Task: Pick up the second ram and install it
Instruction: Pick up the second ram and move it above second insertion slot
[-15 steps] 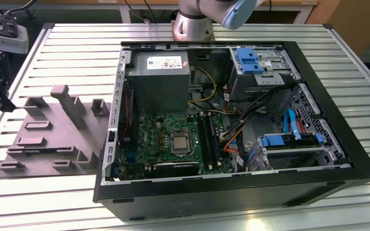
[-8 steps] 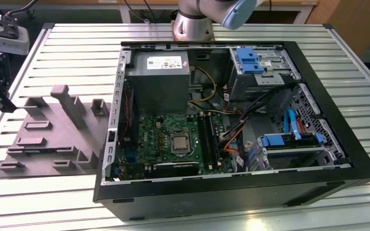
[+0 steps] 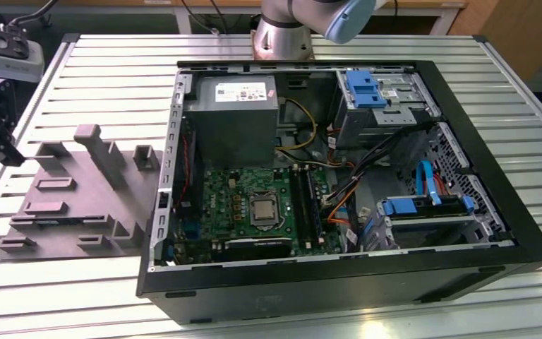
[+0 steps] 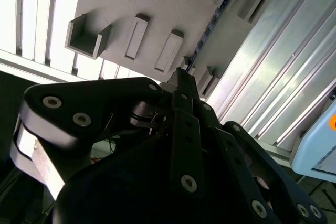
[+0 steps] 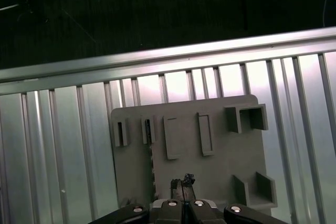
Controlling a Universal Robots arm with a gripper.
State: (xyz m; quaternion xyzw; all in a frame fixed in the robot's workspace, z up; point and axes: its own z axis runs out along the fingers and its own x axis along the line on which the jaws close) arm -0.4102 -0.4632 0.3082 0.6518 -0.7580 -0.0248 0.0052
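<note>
The second ram [image 5: 151, 153] stands on its thin edge in a slot of the grey fixture block [image 5: 210, 166]. In the second wrist view the ram [image 4: 207, 32] is a thin dark strip running between two of the block's posts. In both wrist views my gripper [image 5: 182, 181] hangs above the block [image 4: 157, 3], a little to one side of the ram and apart from it. Its fingertips [image 4: 181, 77] are pressed together with nothing between them. In the exterior view the gripper [image 3: 5, 152] is at the far left, above the fixture block [image 3: 73, 205].
An open computer case [image 3: 346, 275] lies on the slatted metal table [image 3: 111, 63], to the exterior view's right of the block. Long black memory slots [image 3: 304, 201] sit on its motherboard [image 3: 238, 205] beside the processor. Cables and blue drive brackets [image 3: 422, 205] crowd the case's right half.
</note>
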